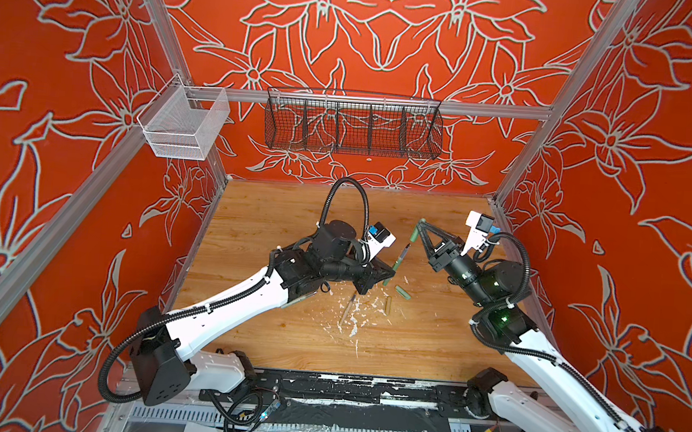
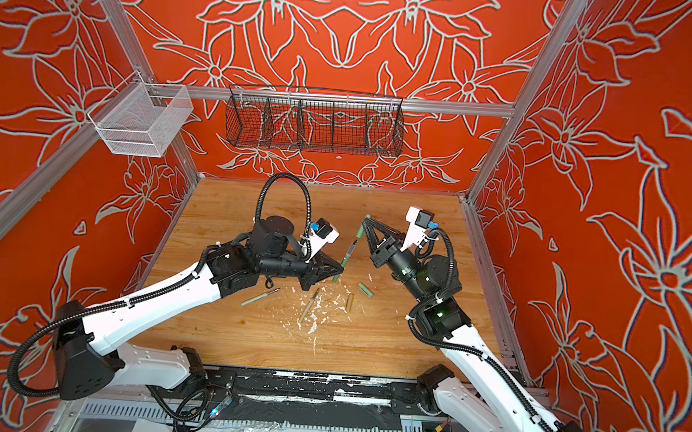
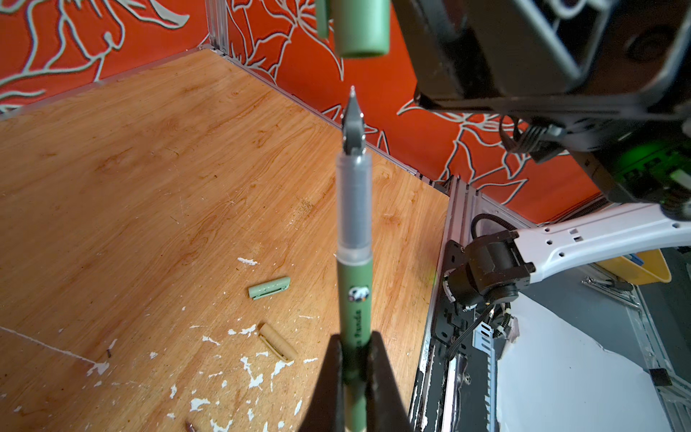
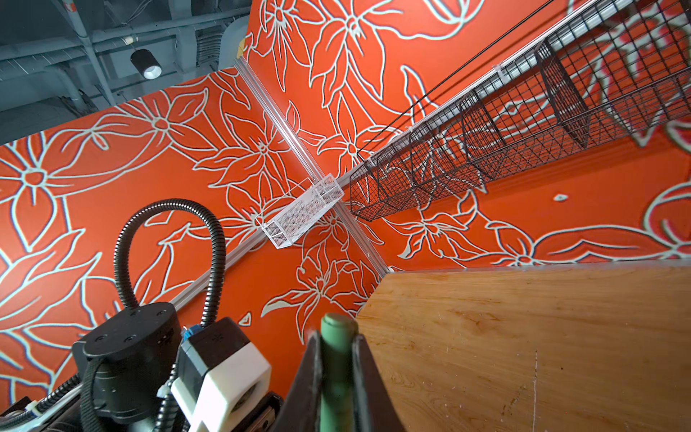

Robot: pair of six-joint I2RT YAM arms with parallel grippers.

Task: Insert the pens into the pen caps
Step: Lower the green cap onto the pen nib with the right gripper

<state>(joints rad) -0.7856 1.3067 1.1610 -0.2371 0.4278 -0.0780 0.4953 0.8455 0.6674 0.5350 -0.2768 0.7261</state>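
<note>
Dark green slim pen [image 3: 354,224]: clenched in left fingers [image 3: 375,361], not yet capped.
Dark green stubby cap [image 3: 361,30]: clamped in right fingers [image 4: 310,368], just beyond pen tip, above wooden table [image 1: 273,220].
Loose, near centre: pale green pen [image 2: 259,296], tan pen [image 1: 348,309], pale green cap [image 3: 269,287], tan cap [image 3: 278,342].

A wooden counter [image 1: 260,219] carries scattered white paint flecks [image 1: 354,324] near its middle. Red flower-patterned walls [image 1: 652,163] enclose it. On the back rail [image 1: 493,109] hangs a black wire basket [image 1: 352,128] with compartments; a white mesh basket [image 1: 184,124] hangs at the left corner
</note>
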